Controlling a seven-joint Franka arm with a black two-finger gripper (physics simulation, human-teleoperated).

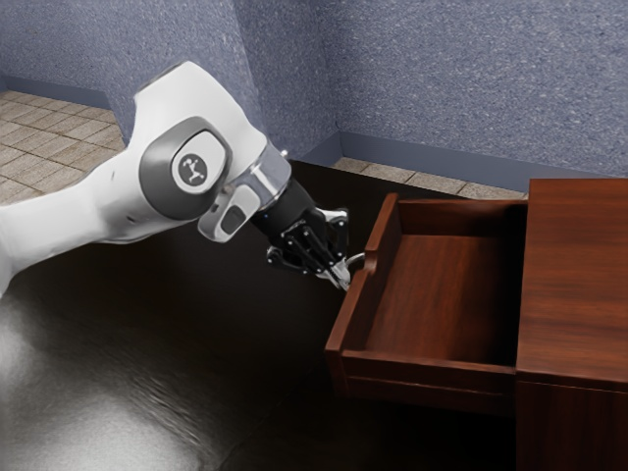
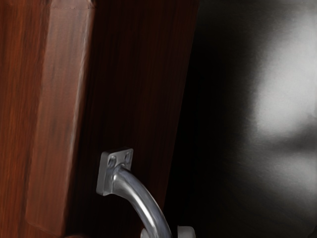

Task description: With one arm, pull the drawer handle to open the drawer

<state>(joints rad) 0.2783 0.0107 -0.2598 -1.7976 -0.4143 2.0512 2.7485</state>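
Note:
A dark wooden drawer (image 1: 355, 304) stands pulled well out of the cabinet (image 1: 574, 285) at the exterior view's right, its inside bare. On the drawer's front panel (image 2: 138, 84) sits a curved silver handle (image 1: 357, 261), bolted on by a small plate. My black gripper (image 1: 342, 273) reaches in from the exterior view's left and is shut on that handle. In the wrist view the handle (image 2: 134, 194) bends from its plate down under my hand.
The cabinet and drawer stand on a glossy black tabletop (image 1: 177, 363) that stretches wide toward the exterior view's left and front. Blue walls and a tiled floor lie behind. My arm's white elbow (image 1: 186, 167) hangs over the table's left part.

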